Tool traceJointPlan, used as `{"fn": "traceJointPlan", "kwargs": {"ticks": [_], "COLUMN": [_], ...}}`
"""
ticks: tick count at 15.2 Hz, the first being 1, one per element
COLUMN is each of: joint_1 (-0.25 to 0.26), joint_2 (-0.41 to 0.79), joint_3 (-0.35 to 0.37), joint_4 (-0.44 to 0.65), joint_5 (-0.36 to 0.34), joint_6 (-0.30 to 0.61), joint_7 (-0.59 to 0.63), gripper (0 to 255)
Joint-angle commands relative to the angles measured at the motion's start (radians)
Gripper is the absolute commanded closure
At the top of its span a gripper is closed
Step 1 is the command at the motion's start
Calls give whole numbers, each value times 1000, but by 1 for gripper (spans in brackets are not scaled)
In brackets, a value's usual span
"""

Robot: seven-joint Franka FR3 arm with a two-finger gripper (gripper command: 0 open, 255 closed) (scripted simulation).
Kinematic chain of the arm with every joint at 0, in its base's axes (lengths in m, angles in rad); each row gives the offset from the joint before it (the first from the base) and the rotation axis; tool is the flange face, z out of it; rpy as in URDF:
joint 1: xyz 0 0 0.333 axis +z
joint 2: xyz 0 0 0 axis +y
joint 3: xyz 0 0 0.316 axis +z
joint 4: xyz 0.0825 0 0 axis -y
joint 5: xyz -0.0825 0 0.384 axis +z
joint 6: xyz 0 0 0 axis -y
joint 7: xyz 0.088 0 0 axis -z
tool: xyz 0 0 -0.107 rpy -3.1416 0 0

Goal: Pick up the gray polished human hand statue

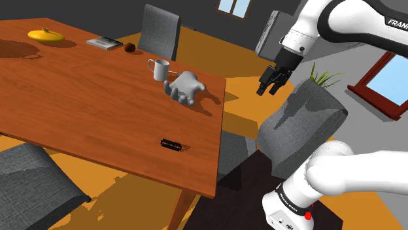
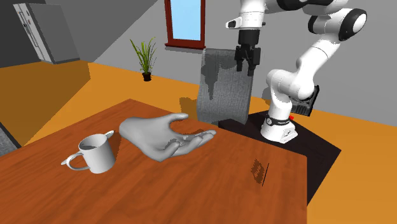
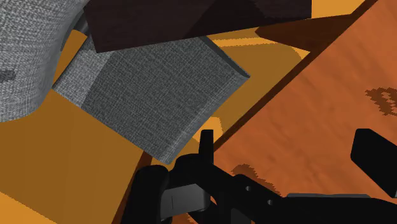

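Observation:
The gray hand statue (image 1: pixel 185 87) lies palm up on the wooden table (image 1: pixel 78 111), close to the edge nearest the arm; in the second exterior view the statue (image 2: pixel 164 137) rests beside a white mug (image 2: pixel 95 153). My gripper (image 1: pixel 265 89) hangs in the air beyond that table edge, above a gray chair (image 1: pixel 306 127), well apart from the statue. In the second exterior view the gripper (image 2: pixel 247 67) is high over the chair back (image 2: pixel 222 86). Seen from the wrist, the gripper (image 3: pixel 289 156) is open, with nothing between its fingers (image 3: pixel 207 145).
A small black object (image 1: pixel 171 144) lies near the table's front edge. A mug (image 1: pixel 159 68), a brown ball (image 1: pixel 129 47), a book (image 1: pixel 104 43) and a yellow dish (image 1: pixel 46 36) stand farther back. Two more gray chairs (image 1: pixel 160 29) (image 1: pixel 33 186) flank the table. A plant (image 2: pixel 146 57) stands by the wall.

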Motion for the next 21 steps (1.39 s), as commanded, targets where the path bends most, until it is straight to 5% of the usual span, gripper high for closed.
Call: {"fn": "traceJointPlan", "kwargs": {"ticks": [1,11,21], "joint_1": [0,-32,-45], "joint_2": [0,455,910], "joint_3": [0,65,87], "joint_4": [0,254,640], "joint_5": [0,-15,-75], "joint_6": [0,126,111], "joint_7": [0,132,270], "gripper": [0,0,0]}}
